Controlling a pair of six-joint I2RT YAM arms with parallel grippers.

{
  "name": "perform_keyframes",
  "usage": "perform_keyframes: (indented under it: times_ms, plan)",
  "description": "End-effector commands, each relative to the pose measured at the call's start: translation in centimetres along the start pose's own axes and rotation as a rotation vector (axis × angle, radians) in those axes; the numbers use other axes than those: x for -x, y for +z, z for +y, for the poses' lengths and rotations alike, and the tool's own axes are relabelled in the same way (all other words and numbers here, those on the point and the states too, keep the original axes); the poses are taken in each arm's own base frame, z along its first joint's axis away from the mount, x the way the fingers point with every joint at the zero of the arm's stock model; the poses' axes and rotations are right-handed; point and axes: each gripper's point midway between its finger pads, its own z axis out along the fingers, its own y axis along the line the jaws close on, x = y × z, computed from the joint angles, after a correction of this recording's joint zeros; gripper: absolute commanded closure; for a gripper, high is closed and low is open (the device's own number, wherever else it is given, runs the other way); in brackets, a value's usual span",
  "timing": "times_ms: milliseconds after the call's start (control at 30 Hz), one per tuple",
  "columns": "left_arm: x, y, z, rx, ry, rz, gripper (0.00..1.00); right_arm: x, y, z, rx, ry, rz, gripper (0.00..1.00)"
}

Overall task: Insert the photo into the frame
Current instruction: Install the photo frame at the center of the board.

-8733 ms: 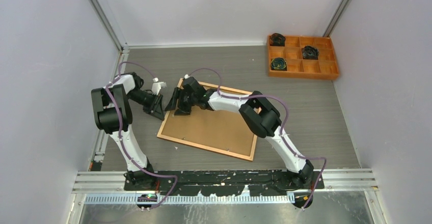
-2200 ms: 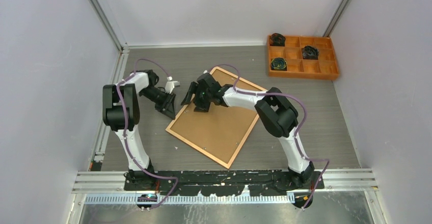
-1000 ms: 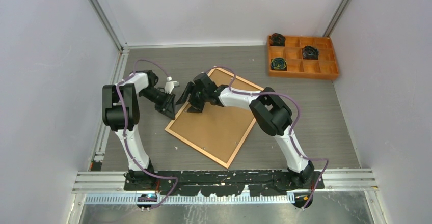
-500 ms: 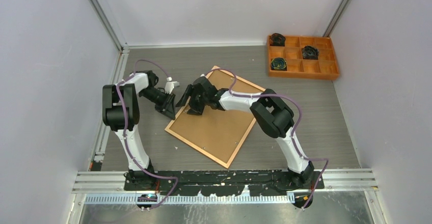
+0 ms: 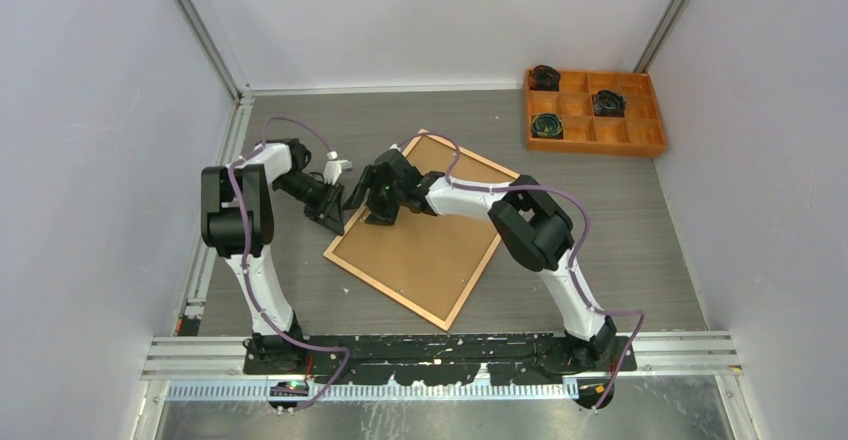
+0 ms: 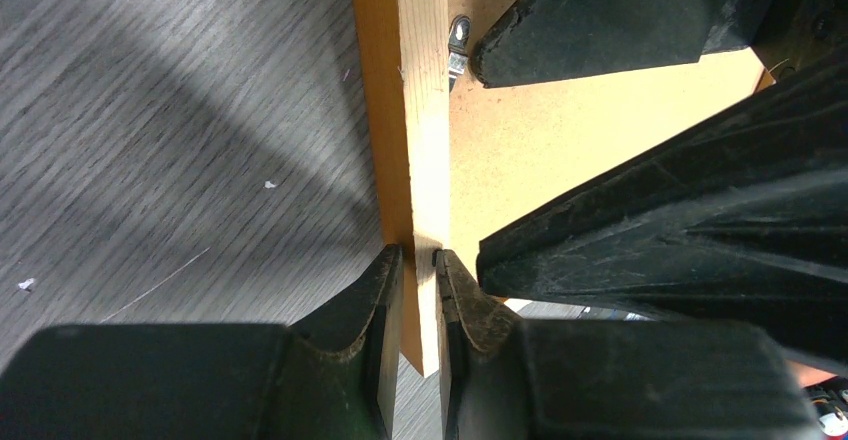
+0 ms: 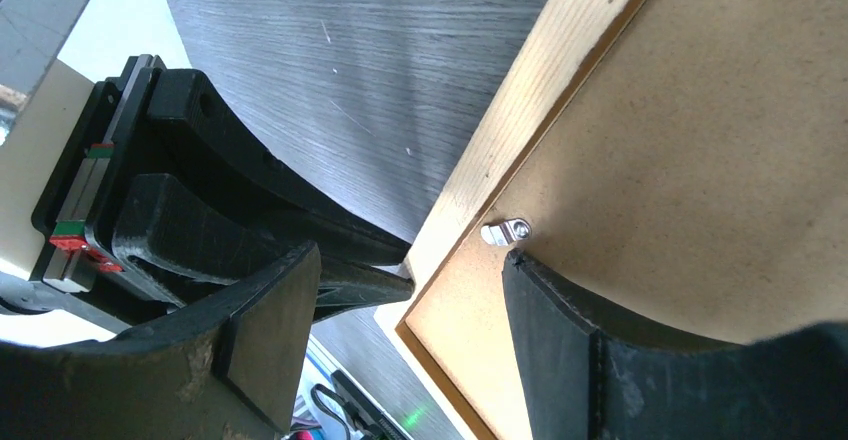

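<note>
The frame (image 5: pixel 386 290) lies back side up and askew on the table, with the plain brown backing board (image 5: pixel 430 250) filling it. The photo is hidden. My left gripper (image 5: pixel 337 220) is shut on the frame's left corner. In the left wrist view its tips (image 6: pixel 418 260) pinch the pale wooden edge (image 6: pixel 420 110). My right gripper (image 5: pixel 372 200) is open just above that corner. In the right wrist view (image 7: pixel 408 265) one finger (image 7: pixel 560 310) rests on the backing board (image 7: pixel 700 160) beside a small metal clip (image 7: pixel 505 231), and the other hangs over the table past the frame edge (image 7: pixel 520 110).
An orange compartment tray (image 5: pixel 594 110) with dark coiled items stands at the back right. Grey walls close in both sides. The metal clip also shows in the left wrist view (image 6: pixel 458 45), next to the right gripper's black fingers (image 6: pixel 620 10).
Since the earliest frame the frame has been turned clockwise and shifted right. In the last second my right gripper edged left along the frame's upper edge; the left gripper held still.
</note>
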Motion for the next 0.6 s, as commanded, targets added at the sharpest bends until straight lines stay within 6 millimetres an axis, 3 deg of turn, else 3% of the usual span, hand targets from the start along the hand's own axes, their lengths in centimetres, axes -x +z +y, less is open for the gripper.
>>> perform_keyframes:
  times_ms: [0, 567]
  plan:
    - [-0.3, 0.2, 0.7, 0.030, 0.037, 0.008, 0.82, 0.4, 0.9, -0.8, -0.045, -0.015, -0.027, 0.28]
    - [-0.3, 0.2, 0.6, 0.025, 0.042, 0.010, 0.82, 2.0, 1.6, -1.6, -0.099, 0.040, -0.115, 0.32]
